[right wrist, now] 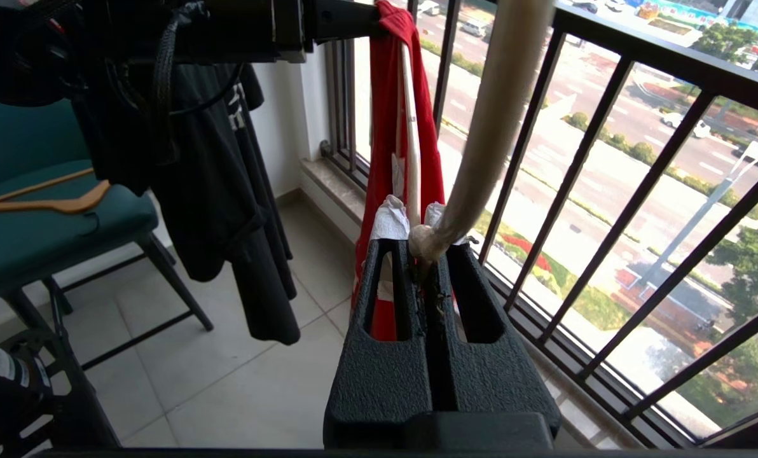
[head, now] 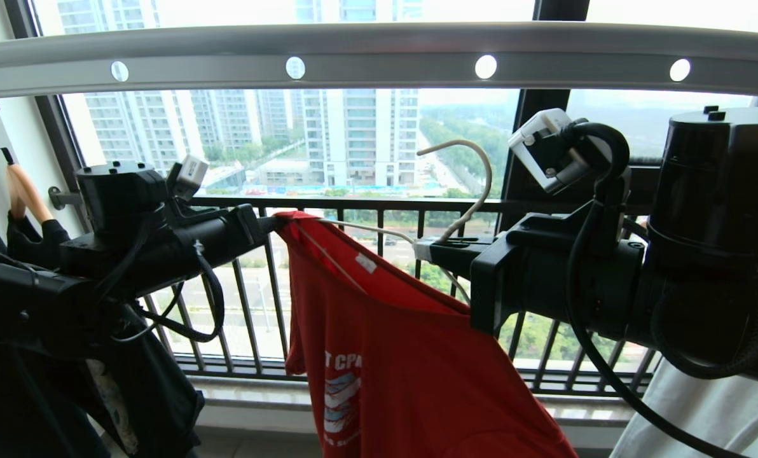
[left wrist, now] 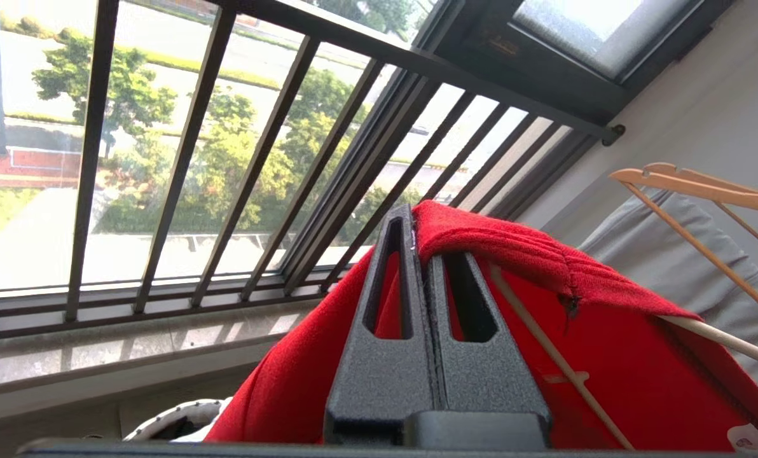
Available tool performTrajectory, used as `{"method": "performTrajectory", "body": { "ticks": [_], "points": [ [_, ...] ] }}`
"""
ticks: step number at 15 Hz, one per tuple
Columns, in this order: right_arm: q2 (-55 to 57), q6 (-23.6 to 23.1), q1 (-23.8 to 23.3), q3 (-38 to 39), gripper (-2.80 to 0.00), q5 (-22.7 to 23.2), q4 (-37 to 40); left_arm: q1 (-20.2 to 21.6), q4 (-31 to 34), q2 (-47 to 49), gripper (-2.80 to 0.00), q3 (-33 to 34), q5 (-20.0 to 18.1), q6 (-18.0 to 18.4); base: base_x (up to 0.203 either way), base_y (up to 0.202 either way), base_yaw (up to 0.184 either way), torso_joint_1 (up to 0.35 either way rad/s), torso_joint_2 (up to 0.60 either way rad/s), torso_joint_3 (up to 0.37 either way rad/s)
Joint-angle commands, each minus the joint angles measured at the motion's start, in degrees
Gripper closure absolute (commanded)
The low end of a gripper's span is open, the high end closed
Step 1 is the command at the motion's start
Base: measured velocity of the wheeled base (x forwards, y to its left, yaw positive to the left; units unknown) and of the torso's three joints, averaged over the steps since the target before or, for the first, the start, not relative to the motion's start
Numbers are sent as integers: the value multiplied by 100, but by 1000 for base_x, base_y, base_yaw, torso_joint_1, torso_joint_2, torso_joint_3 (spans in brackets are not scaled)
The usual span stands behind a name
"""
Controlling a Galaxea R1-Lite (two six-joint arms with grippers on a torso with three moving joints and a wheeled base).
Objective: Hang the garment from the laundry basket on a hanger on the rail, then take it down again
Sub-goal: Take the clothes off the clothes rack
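The red garment (head: 385,356) hangs on the thin whitish hanger (head: 486,166), with its printed chest facing me. My left gripper (head: 272,222) is shut on the garment's shoulder edge at the hanger's left end, seen close in the left wrist view (left wrist: 419,242). My right gripper (head: 422,249) is shut on the hanger at the base of its hook (right wrist: 420,245). The hook curves up below the pale rail (head: 379,57), clear of it. A white woven rim of the laundry basket (left wrist: 175,423) shows low behind the garment (left wrist: 608,356).
A black T-shirt (right wrist: 226,191) hangs at the left on a wooden hanger (head: 26,191). The dark barred window railing (head: 353,203) runs just behind the garment. A teal chair (right wrist: 35,242) holds another wooden hanger. A pale grey garment (left wrist: 671,261) hangs on the right.
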Motion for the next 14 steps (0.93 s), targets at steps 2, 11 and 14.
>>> {"method": "performTrajectory", "body": {
  "ticks": [2, 11, 14],
  "points": [
    [-16, -245, 51, 111, 0, 38, 23, -3, -697, 84, 0, 45, 291, -506, 0, 0, 0, 0, 0, 0],
    [6, -475, 232, 274, 0, 40, 23, -3, -791, 329, 0, 53, 301, -607, 0, 0, 0, 0, 0, 0],
    [29, -475, 232, 266, 0, 31, 7, -118, -783, 342, 0, 193, 275, -465, 0, 0, 0, 0, 0, 0]
  ]
}}
